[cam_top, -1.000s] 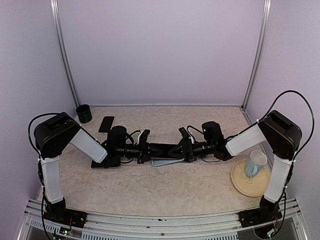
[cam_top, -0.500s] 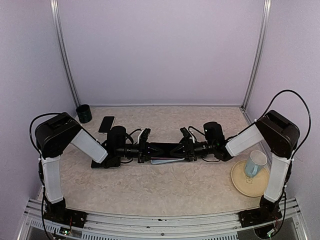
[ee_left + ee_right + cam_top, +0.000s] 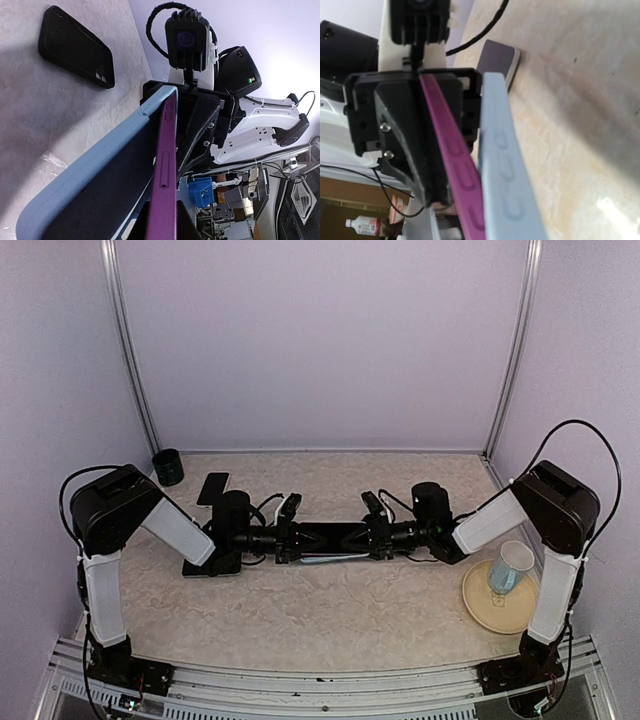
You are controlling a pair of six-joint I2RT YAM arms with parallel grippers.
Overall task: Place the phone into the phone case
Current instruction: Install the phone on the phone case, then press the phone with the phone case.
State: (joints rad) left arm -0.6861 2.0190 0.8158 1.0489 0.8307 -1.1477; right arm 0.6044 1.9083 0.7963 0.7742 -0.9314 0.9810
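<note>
The left gripper [image 3: 295, 540] is clamped on one end of a purple phone [image 3: 165, 165], held on edge above the middle of the table [image 3: 330, 630]. The right gripper [image 3: 368, 538] faces it from the other side. Its fingers sit on either side of the far end of a light blue phone case [image 3: 501, 150] and the phone, pressed in on the pair. The case lies along the phone's side, its dark inside turned towards the phone, and one end stands slightly away from it. Both arms reach inward and meet at the centre. A black phone-shaped slab [image 3: 212, 488] lies flat on the table behind the left arm. A small black cup [image 3: 167, 467] stands in the back left corner. At the right, a pale mug [image 3: 512, 567] sits on a beige plate [image 3: 480, 605].
</note>
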